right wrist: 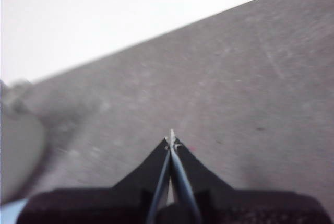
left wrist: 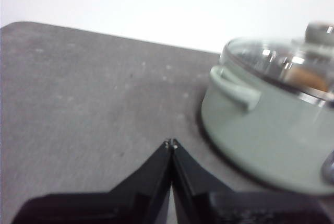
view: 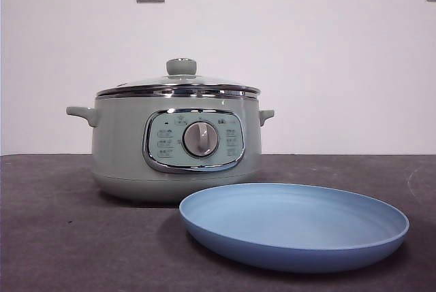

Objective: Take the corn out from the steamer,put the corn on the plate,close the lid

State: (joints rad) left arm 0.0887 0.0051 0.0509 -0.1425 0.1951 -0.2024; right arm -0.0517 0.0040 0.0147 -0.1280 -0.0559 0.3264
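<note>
**A:** Talk me through it. Where does everything sit?

**B:** The round sage-green electric steamer (view: 176, 148) stands on the dark grey worktop (view: 54, 237), and its low-domed glass lid (view: 178, 85) with the pale-green knob is on, seated on the chrome rim. The wide, shallow light-blue plate (view: 294, 225) lies just in front of the steamer, off toward the side away from my left arm, and it's bare.

**A:** And the corn?

**B:** Inside the steamer. Through the glass in my left wrist view I catch a blurred yellow-orange shape (left wrist: 308, 79) under the lid. I take that for the stubby cob, but I can't make out which way its long axis runs.

**A:** Your grippers?

**B:** My left gripper (left wrist: 171, 142) hangs over bare worktop with its black jaws pressed together, holding nothing. The steamer is near it, ahead and off to one side, with a side handle turned my way. My right gripper (right wrist: 171, 139) is also pinched closed and empty. It sees only a blurred grey sliver at the picture's edge, which may be the steamer, so it's farther off.

**A:** So who goes first?

**B:** I'd say the left. It's nearer, and the lid must come off before anything else. The knob is cut off at the frame edge, so I'd need to open up and line up above it.
</note>
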